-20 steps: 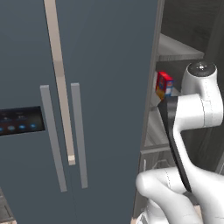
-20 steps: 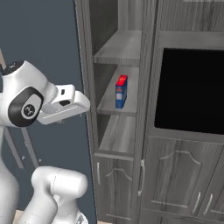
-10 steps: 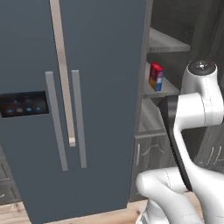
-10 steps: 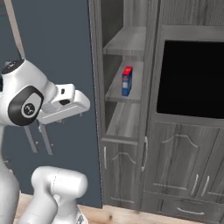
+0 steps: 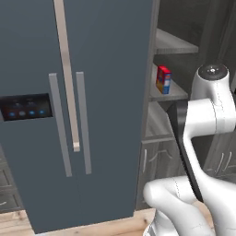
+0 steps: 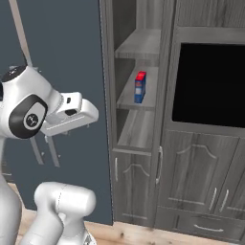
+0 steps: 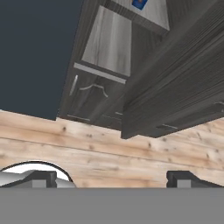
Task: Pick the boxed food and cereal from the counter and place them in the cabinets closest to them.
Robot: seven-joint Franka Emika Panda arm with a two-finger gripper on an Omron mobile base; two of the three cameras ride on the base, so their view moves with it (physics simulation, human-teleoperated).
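Blue-grey fridge (image 5: 97,69) with two long bar handles (image 5: 71,122) and a dark dispenser panel (image 5: 23,107). Black built-in oven window (image 6: 209,85). Light wooden floor (image 7: 109,148) below.

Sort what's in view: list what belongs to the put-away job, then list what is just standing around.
Job:
- cereal, upright on an open shelf
- cabinets, dark wood-grain
- gripper, jaws apart, holding nothing

Standing around:
- fridge, blue-grey with bar handles
- black oven window
- wooden floor

My cereal (image 7: 140,3) is cut off by the hand view's top edge; my fingertips (image 7: 41,178) barely rise above the bottom; the fridge (image 5: 69,106) runs past the left base view's edges
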